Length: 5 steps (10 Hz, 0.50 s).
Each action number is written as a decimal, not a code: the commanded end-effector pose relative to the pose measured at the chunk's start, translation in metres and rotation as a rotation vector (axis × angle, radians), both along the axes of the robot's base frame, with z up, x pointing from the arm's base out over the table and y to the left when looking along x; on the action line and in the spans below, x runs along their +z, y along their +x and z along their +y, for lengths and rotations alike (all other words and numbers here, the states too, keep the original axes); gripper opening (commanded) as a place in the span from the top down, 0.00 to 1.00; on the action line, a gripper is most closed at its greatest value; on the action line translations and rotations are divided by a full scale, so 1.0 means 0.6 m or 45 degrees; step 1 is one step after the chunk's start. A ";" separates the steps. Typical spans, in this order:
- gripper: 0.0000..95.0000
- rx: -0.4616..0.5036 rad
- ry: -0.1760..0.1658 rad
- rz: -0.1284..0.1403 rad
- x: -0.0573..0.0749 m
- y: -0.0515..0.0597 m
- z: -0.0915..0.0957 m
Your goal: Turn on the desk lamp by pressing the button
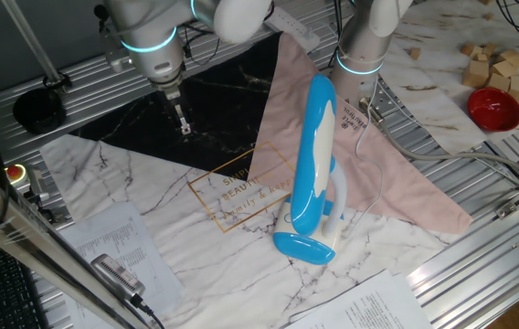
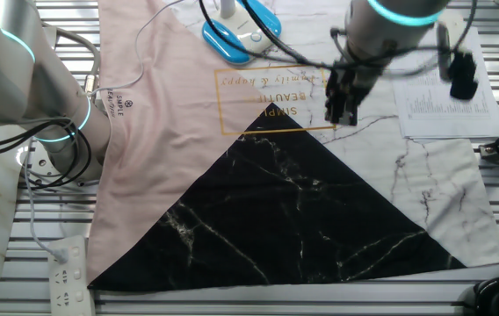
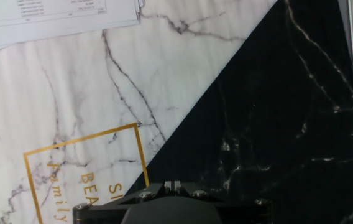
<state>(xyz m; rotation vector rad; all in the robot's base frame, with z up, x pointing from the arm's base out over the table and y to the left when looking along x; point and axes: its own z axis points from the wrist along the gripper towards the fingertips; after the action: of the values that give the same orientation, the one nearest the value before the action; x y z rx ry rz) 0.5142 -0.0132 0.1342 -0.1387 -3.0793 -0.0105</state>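
Observation:
The desk lamp [image 1: 314, 155] is unfolded, its long blue head raised on the white neck above the blue oval base [image 1: 303, 247], on the marble mat at centre right. In the other fixed view only its base [image 2: 225, 39] shows, at the top edge. My gripper [image 1: 184, 123] hangs above the black marble triangle, well to the left of the lamp and apart from it. It also shows in the other fixed view [image 2: 341, 112]. In the hand view the two fingertips [image 3: 173, 185] meet with no gap and hold nothing. The lamp's button is not visible.
A pink cloth [image 1: 397, 174] lies under and behind the lamp. A red bowl [image 1: 494, 108] and wooden blocks [image 1: 497, 66] sit far right. Printed papers [image 1: 113, 242] lie at the front left. A second arm's base [image 1: 362, 46] stands behind the lamp. A power strip [image 2: 67, 268] lies by the mat.

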 end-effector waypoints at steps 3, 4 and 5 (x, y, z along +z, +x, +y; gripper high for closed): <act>1.00 0.052 0.034 0.002 -0.026 0.027 0.008; 1.00 0.033 0.031 0.002 -0.031 0.034 0.023; 1.00 0.019 0.030 -0.002 -0.034 0.038 0.033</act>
<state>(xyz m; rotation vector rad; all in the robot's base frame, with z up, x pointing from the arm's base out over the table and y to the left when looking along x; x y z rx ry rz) 0.5410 0.0120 0.1122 -0.0740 -3.0728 -0.0696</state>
